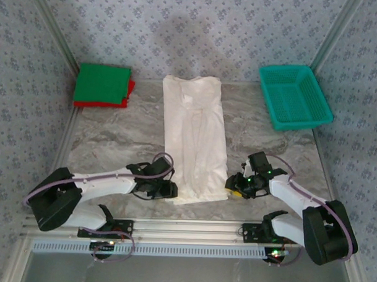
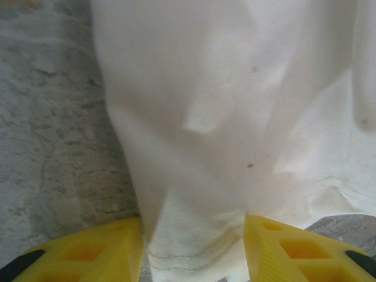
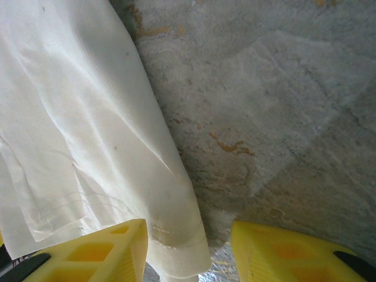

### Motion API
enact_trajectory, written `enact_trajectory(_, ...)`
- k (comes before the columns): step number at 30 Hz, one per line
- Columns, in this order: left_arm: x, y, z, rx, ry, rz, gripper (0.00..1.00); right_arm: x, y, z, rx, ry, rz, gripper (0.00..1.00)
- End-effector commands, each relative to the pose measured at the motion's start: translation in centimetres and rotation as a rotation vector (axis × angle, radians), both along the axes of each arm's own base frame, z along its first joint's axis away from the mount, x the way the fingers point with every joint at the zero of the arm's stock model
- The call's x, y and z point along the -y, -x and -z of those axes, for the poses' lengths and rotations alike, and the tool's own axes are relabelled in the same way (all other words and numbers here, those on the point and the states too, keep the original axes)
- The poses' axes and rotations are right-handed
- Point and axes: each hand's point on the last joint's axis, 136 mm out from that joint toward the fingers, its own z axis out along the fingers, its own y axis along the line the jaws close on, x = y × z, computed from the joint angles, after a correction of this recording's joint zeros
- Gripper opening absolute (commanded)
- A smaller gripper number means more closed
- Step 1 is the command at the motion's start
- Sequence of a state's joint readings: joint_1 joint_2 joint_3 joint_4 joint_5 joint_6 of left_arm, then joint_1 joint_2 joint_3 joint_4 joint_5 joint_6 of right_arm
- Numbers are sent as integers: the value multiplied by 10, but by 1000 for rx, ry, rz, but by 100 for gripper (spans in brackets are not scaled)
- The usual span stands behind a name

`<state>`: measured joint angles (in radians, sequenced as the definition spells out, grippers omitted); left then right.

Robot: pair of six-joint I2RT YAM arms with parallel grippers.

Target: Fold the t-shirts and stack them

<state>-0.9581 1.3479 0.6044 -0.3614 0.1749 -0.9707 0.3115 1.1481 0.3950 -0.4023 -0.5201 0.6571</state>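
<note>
Left gripper [image 2: 192,232] spread astride the white shirt [image 1: 195,138] hem; right gripper [image 3: 189,244] spread too, over the other near corner. Shirt lies flat, left of the basket [image 1: 268,97]. Lengthwise fold in hand, I'd say: next both must pinch and lift the hem together

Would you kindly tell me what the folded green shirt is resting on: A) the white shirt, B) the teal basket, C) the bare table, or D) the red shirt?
D: in the top view the green shirt lies on the red shirt, whose edge peeks out beneath it, well apart from the white shirt and the basket.
</note>
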Motion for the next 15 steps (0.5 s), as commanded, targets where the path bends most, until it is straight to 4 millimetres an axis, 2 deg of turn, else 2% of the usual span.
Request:
enact_trajectory(1, 42, 3, -21, 3, 137, 61, 48, -13, -9, 1, 73, -68, -44, 46)
enact_trajectory(7, 33, 11, -14, -25, 106, 45, 46, -13, -11, 0, 98, -72, -64, 45)
enact_trajectory(12, 37, 6, -20, 3, 111, 38, 43, -13, -7, 1, 88, -84, -65, 45)
enact_trajectory(15, 37, 5, -18, 7, 106, 36, 37, -14, -8, 0, 93, -95, -67, 45)
